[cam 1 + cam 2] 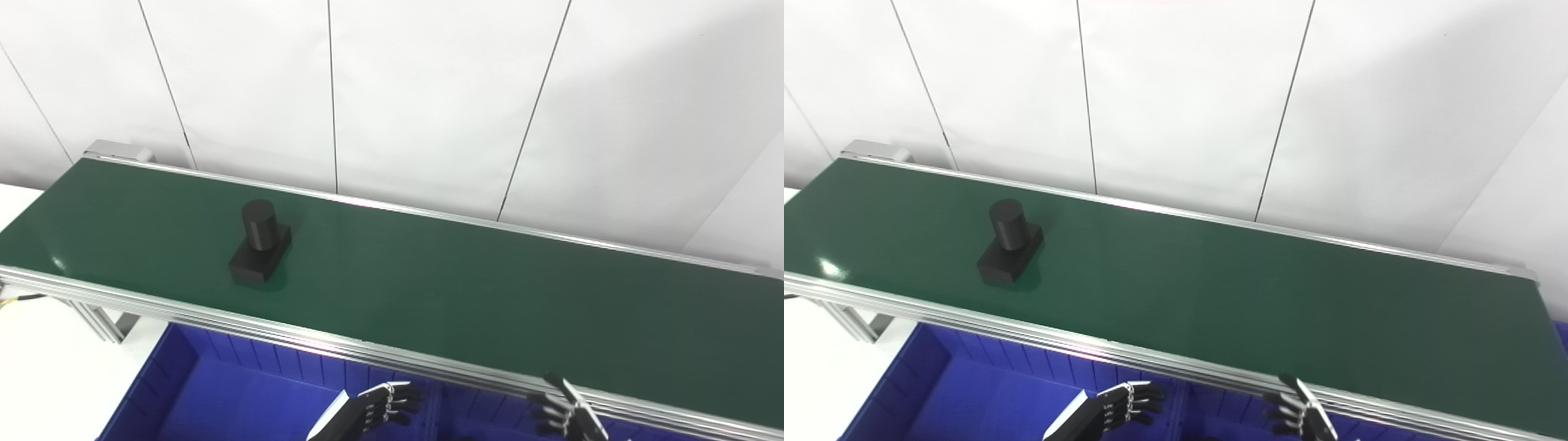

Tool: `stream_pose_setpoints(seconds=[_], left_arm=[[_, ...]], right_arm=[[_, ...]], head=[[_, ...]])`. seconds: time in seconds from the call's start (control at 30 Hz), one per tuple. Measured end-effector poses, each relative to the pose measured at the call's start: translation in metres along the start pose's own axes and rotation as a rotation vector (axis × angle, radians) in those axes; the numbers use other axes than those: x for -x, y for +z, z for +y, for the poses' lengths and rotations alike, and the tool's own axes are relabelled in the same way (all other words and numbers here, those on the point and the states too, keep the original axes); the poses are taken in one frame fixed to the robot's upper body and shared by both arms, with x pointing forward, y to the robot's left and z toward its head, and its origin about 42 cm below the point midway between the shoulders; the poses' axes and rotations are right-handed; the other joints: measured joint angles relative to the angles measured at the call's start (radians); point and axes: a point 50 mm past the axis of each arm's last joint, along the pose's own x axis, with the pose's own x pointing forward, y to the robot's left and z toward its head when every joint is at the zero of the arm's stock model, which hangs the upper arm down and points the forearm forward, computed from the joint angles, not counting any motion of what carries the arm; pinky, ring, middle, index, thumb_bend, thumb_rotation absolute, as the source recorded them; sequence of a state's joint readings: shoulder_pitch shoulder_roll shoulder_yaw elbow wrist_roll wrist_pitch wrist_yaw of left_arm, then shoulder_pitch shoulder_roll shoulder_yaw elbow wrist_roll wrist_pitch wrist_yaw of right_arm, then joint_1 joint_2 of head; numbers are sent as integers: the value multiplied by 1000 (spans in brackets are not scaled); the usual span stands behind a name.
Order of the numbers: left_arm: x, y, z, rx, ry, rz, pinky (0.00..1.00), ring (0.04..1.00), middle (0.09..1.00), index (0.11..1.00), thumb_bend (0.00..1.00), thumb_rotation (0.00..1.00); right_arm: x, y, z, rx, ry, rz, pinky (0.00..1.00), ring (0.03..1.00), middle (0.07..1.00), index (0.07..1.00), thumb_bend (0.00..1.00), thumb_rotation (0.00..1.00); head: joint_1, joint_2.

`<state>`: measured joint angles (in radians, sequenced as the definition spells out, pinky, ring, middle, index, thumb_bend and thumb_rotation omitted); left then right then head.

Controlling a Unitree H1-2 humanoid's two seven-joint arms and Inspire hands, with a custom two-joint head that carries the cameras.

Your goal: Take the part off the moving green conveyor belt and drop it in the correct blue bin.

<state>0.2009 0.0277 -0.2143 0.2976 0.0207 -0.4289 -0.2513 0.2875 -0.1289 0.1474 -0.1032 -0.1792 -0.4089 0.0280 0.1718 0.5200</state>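
Note:
A black part [260, 249], a short cylinder standing on a rectangular base, sits on the green conveyor belt [429, 282] toward its left end; it also shows in the right eye view [1009, 250]. My left hand [383, 406] is low at the bottom edge, in front of the belt and above the blue bin [245, 398], fingers loosely curled and holding nothing. My right hand [566, 413] is at the bottom edge further right, fingers apart and empty. Both hands are well to the right of and below the part.
The belt's aluminium rail [306, 337] runs along the near side between my hands and the belt. A second blue bin [490, 422] lies to the right of a divider. A white panelled wall [429, 92] stands behind. A white table [43, 367] is at lower left.

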Motion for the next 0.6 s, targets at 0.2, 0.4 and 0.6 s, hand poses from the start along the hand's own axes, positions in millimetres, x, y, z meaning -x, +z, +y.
stream_pose_setpoints(seconds=[0.2,0.4,0.6], left_arm=[[0,0,-1,0,4,1,710,762,804,781,896,284],[-3,-3,-3,-25,-23,14,682,752,797,781,892,272],[-3,-5,-1,-22,-14,23,697,755,801,783,894,270]], right_arm=[[-30,28,1,25,-5,-123,582,672,733,868,752,401],[-51,43,15,-4,20,-172,598,685,742,872,741,379],[-70,50,27,-17,65,-167,614,695,747,872,727,350]], head=[[3,2],[5,-2],[0,-8]])
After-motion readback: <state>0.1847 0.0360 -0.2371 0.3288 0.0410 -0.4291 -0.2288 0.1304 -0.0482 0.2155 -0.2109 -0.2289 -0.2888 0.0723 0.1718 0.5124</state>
